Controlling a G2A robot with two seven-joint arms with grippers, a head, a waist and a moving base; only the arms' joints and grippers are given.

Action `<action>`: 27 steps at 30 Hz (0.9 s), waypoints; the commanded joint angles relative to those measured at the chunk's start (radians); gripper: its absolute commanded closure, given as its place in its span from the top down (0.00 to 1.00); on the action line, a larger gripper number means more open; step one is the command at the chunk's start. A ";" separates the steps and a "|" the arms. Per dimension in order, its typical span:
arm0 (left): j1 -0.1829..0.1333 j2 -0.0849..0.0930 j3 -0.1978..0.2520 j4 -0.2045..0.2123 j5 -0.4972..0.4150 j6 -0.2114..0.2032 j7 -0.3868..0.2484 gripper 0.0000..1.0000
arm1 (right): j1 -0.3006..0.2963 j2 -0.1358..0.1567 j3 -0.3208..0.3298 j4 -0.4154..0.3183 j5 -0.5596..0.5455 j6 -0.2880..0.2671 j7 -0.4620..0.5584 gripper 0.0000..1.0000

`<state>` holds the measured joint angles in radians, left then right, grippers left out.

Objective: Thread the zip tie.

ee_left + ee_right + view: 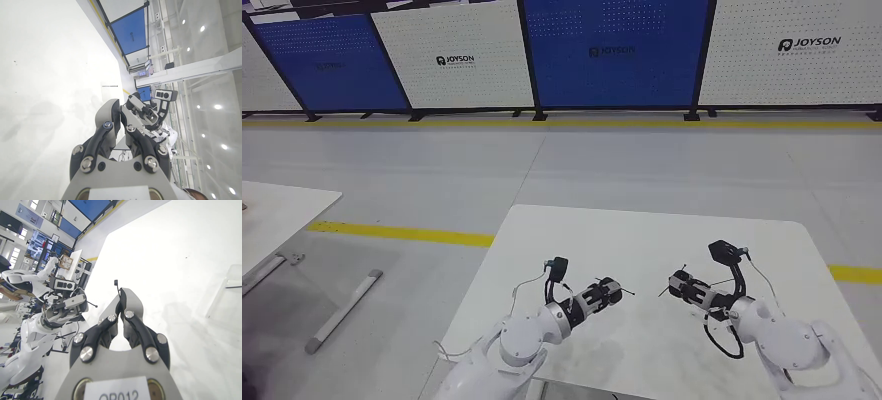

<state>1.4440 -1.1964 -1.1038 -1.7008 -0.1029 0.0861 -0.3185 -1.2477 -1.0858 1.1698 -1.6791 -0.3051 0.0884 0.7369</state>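
Across the lower middle of the top view, a white table (pixel 642 235) with rounded corners, matt, with a few small dark specks (pixel 14 61) on it. At lower centre-left, the left end effector (pixel 614 291), pads pressed together on a thin black zip tie (pixel 92 304), small head at the free end pointing toward the other arm. At lower centre-right, the right end effector (pixel 678 284), likewise pinched on a second zip tie (pixel 115 282), square head clear of the fingertips (pixel 132 298), strap running down between the pads. The two ties near each other, apart. Elsewhere on the table, in the right wrist view, a clear plastic container (pixel 225 291) with a dark strip at it. Around the table, pale grey floor (pixel 442 160) crossed by a yellow line (pixel 402 233). At the left edge, the corner of another white table (pixel 282 205). Along the top, a row of blue pegboard panels (pixel 617 50) and white pegboard panels (pixel 452 55) in black frames. Overhead in the left wrist view, round ceiling lights (pixel 202 28).
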 commanded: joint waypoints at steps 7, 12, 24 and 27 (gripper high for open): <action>-0.001 0.000 0.000 0.002 -0.002 -0.001 0.002 0.00 | -0.006 -0.001 0.001 0.000 0.004 -0.005 -0.016 0.00; -0.001 0.000 0.000 0.002 -0.002 -0.001 0.002 0.00 | -0.061 0.001 0.037 -0.034 0.045 -0.064 -0.092 0.00; -0.001 0.000 0.000 0.002 -0.002 -0.001 0.002 0.00 | -0.142 -0.007 0.014 -0.073 0.033 -0.119 -0.225 0.00; -0.001 0.000 0.000 0.002 -0.002 -0.001 0.002 0.00 | -0.142 -0.007 0.014 -0.073 0.033 -0.119 -0.225 0.00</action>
<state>1.4433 -1.1967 -1.1036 -1.6992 -0.1048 0.0851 -0.3160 -1.3901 -1.0926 1.1835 -1.7516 -0.2727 -0.0305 0.5106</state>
